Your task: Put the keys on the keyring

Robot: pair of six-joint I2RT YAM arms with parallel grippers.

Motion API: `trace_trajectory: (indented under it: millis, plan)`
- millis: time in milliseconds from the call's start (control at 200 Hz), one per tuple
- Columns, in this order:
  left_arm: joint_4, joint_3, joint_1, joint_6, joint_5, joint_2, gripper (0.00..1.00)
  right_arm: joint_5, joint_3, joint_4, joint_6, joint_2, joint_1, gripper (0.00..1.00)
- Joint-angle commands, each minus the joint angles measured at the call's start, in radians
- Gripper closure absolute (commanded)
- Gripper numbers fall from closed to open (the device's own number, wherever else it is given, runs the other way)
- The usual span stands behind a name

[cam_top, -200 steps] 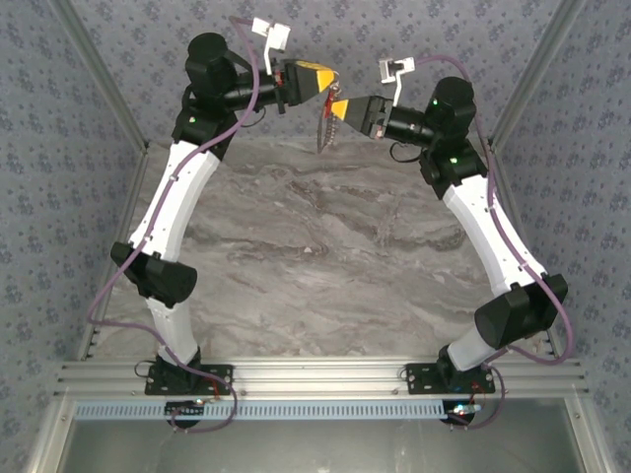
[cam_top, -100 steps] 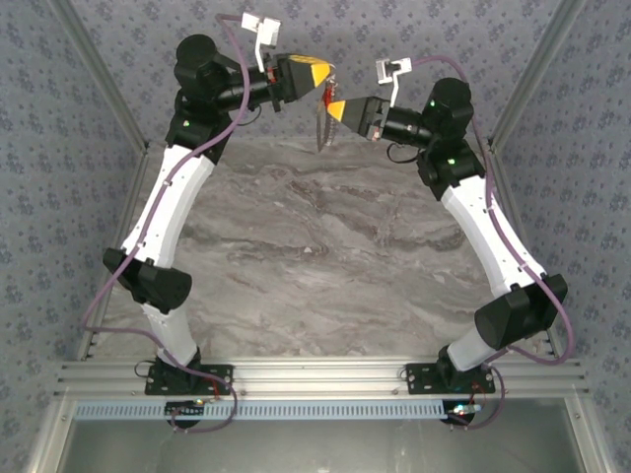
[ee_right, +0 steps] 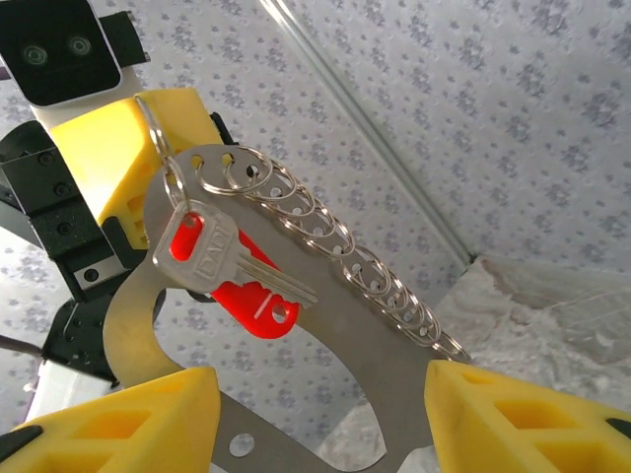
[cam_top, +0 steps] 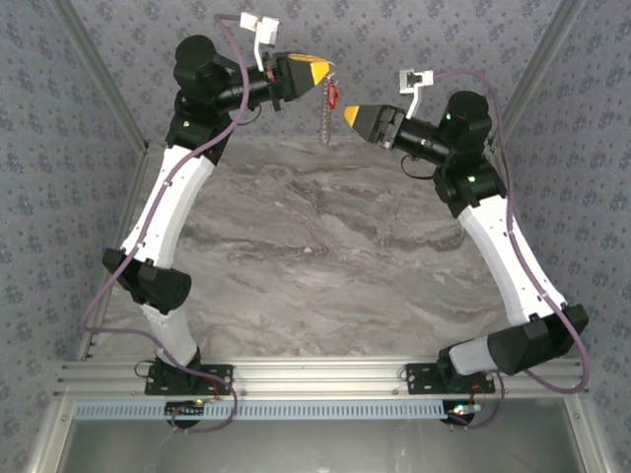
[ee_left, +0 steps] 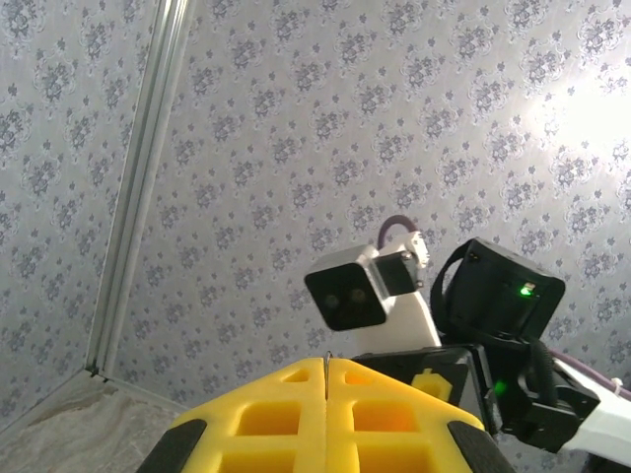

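1. The keys (ee_right: 232, 276), a silver metal key lying over a bright red plastic-headed one, hang in the air just beyond the right gripper (ee_right: 320, 394). Its yellow foam fingers (ee_right: 118, 424) stand wide apart with nothing gripped between them.
2. Behind the keys hangs a flat grey metal plate (ee_right: 345, 340) with round holes. Across it the keyring (ee_right: 325, 232), a chain of silver wire rings, slants down to the right.
3. The silver key's head seems to be threaded on the topmost ring, though the overlap there makes this hard to confirm.
4. That top ring runs into the left gripper (ee_right: 138, 138), whose yellow foam fingers are pressed together on it. In the left wrist view a thin wire shows at the seam between them.
5. From above, the left gripper holds the bunch up at the far end of the grey marbled tabletop (cam_top: 315, 246). The red key sits just below its tips and the chain dangles under that, while the right gripper is near on the right, apart from the chain.
6. Blue-grey patterned wallpaper (cam_top: 414, 30) covers the wall behind.
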Motion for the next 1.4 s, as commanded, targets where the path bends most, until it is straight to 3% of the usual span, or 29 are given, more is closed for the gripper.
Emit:
trace_trajectory:
  millis: [0, 660, 789, 1254, 1394]
  plan:
    - [0.059, 0.002, -0.002, -0.008, -0.015, -0.036, 1.0, 0.125, 0.052, -0.09, -0.124, -0.015, 0.023, 0.4]
    - [0.059, 0.007, -0.002, -0.007, -0.015, -0.022, 1.0, 0.173, 0.246, -0.148, -0.204, 0.12, 0.117, 0.37]
    - [0.064, 0.004, -0.002, -0.012, -0.014, -0.021, 1.0, 0.172, 0.268, -0.154, -0.202, 0.14, 0.118, 0.42]
    - [0.104, 0.0, -0.002, -0.043, -0.022, -0.013, 1.0, 0.109, 0.289, -0.164, -0.198, 0.166, 0.113, 1.0]
    - [0.124, -0.005, -0.001, -0.059, -0.024, -0.01, 1.0, 0.096, 0.294, -0.156, -0.186, 0.176, 0.112, 1.0]
